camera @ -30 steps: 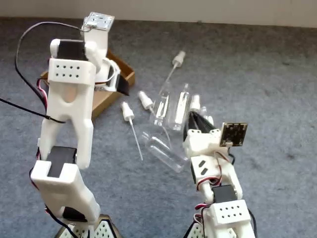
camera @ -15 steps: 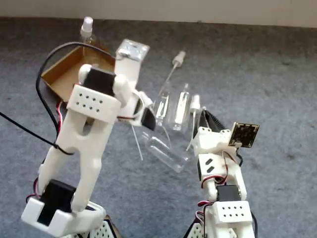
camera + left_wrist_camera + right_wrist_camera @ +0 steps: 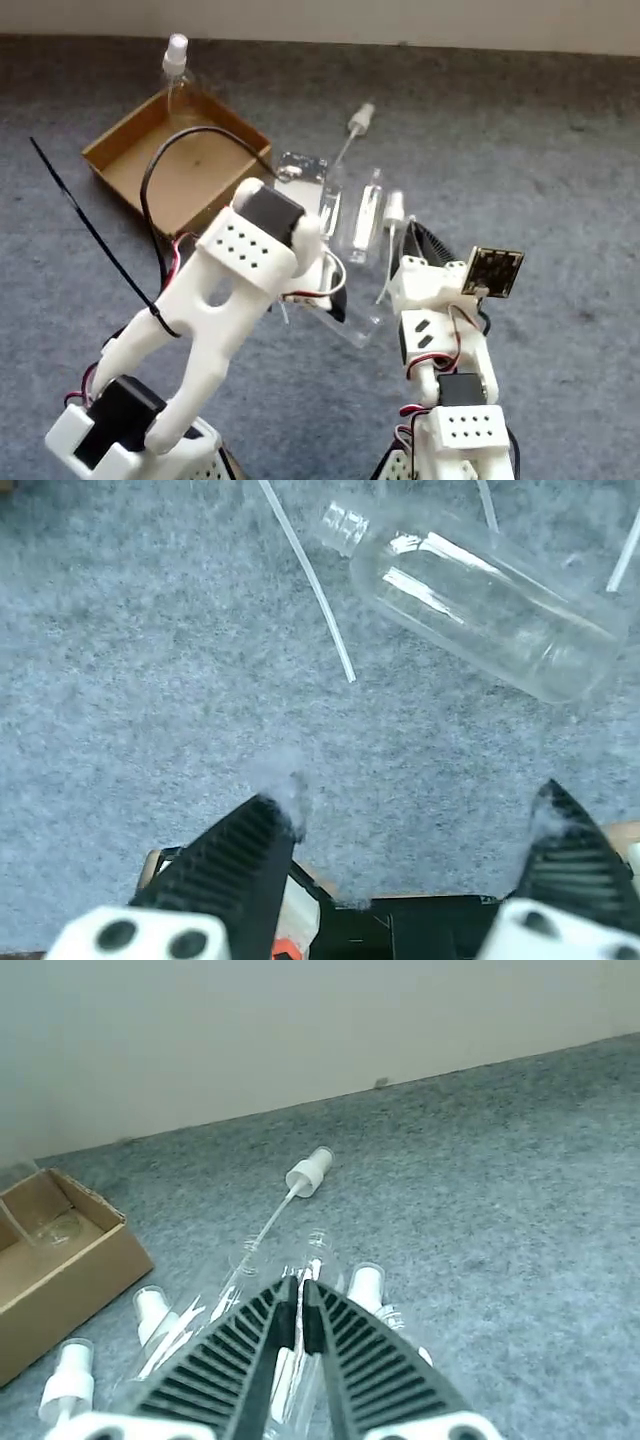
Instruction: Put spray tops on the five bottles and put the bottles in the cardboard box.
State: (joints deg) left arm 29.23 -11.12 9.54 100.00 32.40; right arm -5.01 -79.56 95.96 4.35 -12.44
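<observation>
My left gripper (image 3: 410,810) hangs spread wide over the carpet (image 3: 150,680), with the open-necked clear bottle (image 3: 480,600) lying on its side just ahead; my right gripper (image 3: 298,1290) is shut and empty near a spray top (image 3: 393,207) with its thin tube; the cardboard box (image 3: 180,175) sits well apart. The bottle is round and slick; a skewed grasp could roll it away; the tube may bend and miss the neck.

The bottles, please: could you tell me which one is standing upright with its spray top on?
The bottle at the cardboard box's far corner; the other bottles lie on their sides on the carpet.
</observation>
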